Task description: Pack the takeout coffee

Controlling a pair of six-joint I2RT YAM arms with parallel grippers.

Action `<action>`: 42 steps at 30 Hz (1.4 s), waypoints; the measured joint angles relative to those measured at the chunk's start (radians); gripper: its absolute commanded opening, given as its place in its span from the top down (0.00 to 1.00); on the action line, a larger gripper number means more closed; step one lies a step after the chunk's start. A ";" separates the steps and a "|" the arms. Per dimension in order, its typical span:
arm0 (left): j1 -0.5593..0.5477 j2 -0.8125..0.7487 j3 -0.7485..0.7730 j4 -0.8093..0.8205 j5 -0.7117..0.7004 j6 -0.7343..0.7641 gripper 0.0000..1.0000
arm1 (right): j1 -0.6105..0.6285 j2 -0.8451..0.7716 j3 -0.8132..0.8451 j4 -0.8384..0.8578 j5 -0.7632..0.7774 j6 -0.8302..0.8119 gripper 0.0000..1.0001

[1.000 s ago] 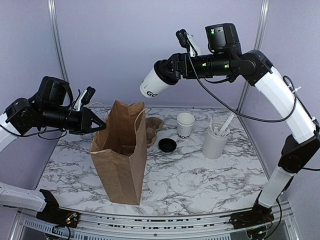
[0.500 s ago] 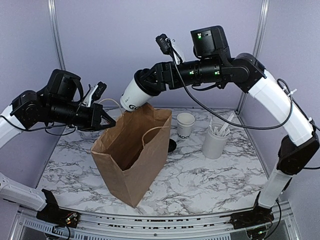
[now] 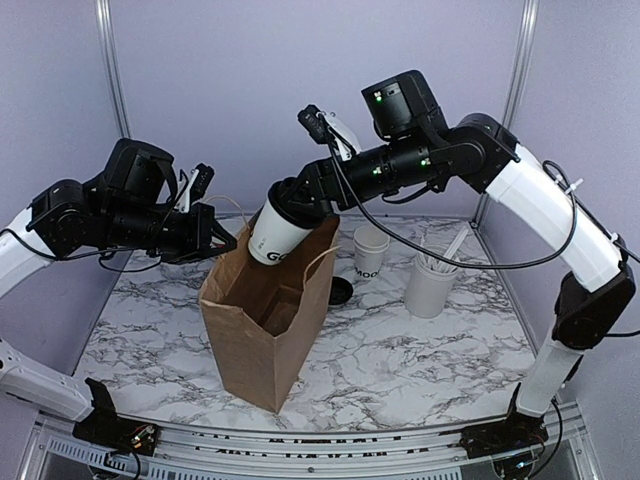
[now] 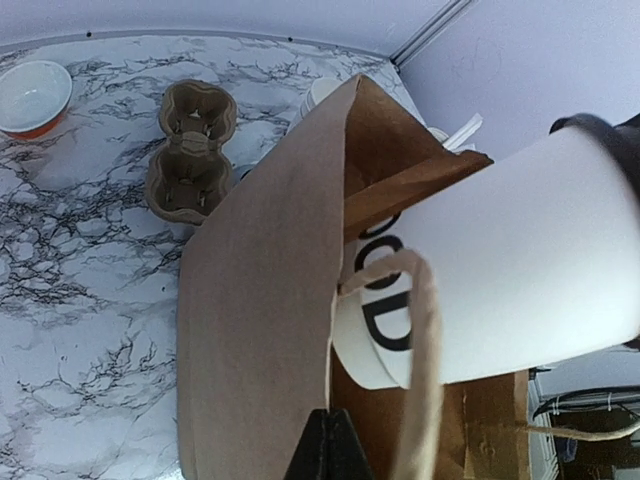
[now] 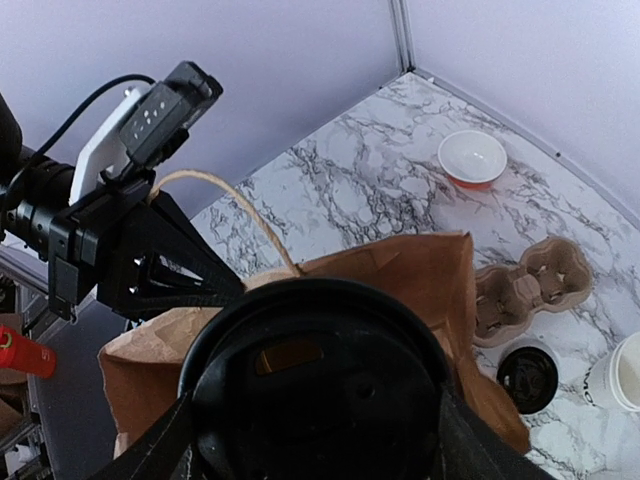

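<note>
You are gripping the takeout coffee (image 3: pixel 272 235) in the right claw (image 3: pixel 296 203), whose jaws are standing wide around the lidded top of the cup. The cup is hanging tilted: its long axis is running from the black lid, up by your right wrist, down and to your left to the white base. That base is pushing into the open mouth of the paper bag (image 3: pixel 255 330), so the bag is lying straight ahead of the claw along the cup's own axis. The left claw (image 3: pixel 222 240) is pinched fully shut on the bag's rim on its own side and is pulling the mouth open. The bag is standing on the marble desk (image 3: pixel 400 360) and leaning a little. From the left wrist view, one loop handle (image 4: pixel 425 330) is crossing in front of the cup's base and could be snagging it as you are lowering. What shows of the bag's inside is looking dark and free. The stacked cups (image 3: pixel 371 250), the utensil cylinder (image 3: pixel 430 285), a loose black lid (image 5: pixel 527 378) and a cardboard carrier (image 4: pixel 190 150) are sitting behind the bag, well apart from the cup's path.
</note>
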 measured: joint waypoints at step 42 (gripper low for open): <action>-0.129 -0.485 -0.367 0.333 -0.182 -0.059 0.37 | 0.077 0.206 0.182 -0.219 0.013 0.078 0.48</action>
